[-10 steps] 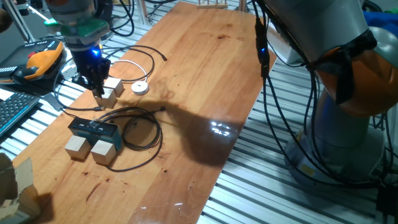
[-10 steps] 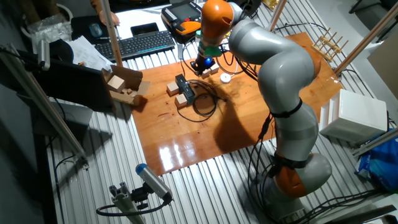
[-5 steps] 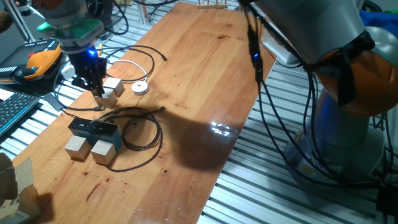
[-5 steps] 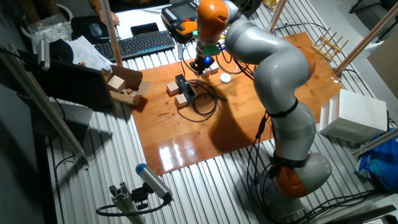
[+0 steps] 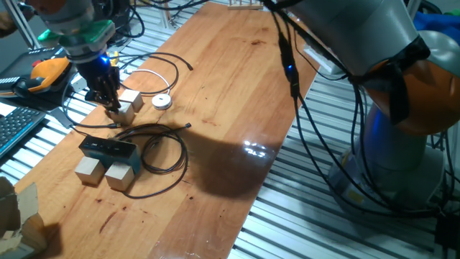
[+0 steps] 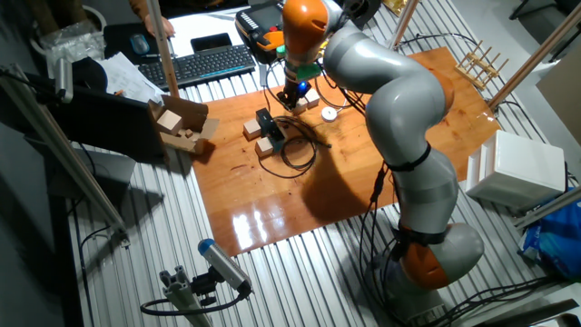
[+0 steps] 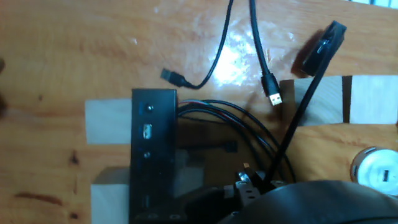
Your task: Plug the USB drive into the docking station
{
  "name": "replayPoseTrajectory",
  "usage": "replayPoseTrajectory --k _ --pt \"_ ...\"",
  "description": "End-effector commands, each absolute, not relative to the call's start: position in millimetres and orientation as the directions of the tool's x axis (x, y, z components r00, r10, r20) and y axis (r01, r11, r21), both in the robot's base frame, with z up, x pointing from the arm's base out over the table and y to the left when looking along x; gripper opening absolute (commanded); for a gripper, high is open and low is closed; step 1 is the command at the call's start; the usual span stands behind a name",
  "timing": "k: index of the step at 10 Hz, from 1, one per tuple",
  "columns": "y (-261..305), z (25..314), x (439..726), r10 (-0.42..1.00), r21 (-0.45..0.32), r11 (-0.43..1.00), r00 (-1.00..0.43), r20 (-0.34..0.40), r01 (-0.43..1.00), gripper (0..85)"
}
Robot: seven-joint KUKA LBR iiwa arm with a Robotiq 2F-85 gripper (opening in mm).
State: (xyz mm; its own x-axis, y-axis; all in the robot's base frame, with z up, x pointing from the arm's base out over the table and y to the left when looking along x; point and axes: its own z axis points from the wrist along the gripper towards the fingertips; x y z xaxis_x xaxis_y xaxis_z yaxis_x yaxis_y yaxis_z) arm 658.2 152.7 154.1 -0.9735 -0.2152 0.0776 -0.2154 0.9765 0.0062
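Observation:
The docking station (image 5: 108, 148) is a flat black box that lies against two pale wooden cubes; it also shows in the other fixed view (image 6: 267, 125) and in the hand view (image 7: 153, 155). My gripper (image 5: 112, 108) hangs behind it, tips down at two more wooden cubes (image 5: 128, 105). In the hand view the fingers show as one thin dark bar, so they look shut (image 7: 317, 59). A blurred black oblong at their tip looks like the USB drive (image 7: 324, 42). It is apart from the docking station, off to one side.
Thin black cables (image 5: 162, 155) loop beside the docking station, with loose plugs (image 7: 273, 96). A round white puck (image 5: 162, 102) lies near the rear cubes. Two wooden cubes (image 5: 104, 173) stand in front of the box. A keyboard (image 5: 14, 126) and an orange pendant (image 5: 50, 72) sit at the left.
The hand and arm have shifted a little to the left, while the fingertips stay at the rear cubes. The docking station, cubes and cables have not moved.

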Motion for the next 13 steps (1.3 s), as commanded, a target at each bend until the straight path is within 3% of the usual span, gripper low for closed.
replayPoseTrajectory --k 1,4,8,13 --pt "153 154 658 -0.208 0.025 0.978 -0.975 0.081 -0.207 0.0" --pt "153 154 658 -0.154 0.021 0.988 -0.982 0.108 -0.152 0.0" --pt "190 186 643 -0.095 -0.004 0.995 -0.988 0.123 -0.096 0.0" --pt "207 163 616 -0.063 0.002 0.998 -0.994 0.09 -0.063 0.0"
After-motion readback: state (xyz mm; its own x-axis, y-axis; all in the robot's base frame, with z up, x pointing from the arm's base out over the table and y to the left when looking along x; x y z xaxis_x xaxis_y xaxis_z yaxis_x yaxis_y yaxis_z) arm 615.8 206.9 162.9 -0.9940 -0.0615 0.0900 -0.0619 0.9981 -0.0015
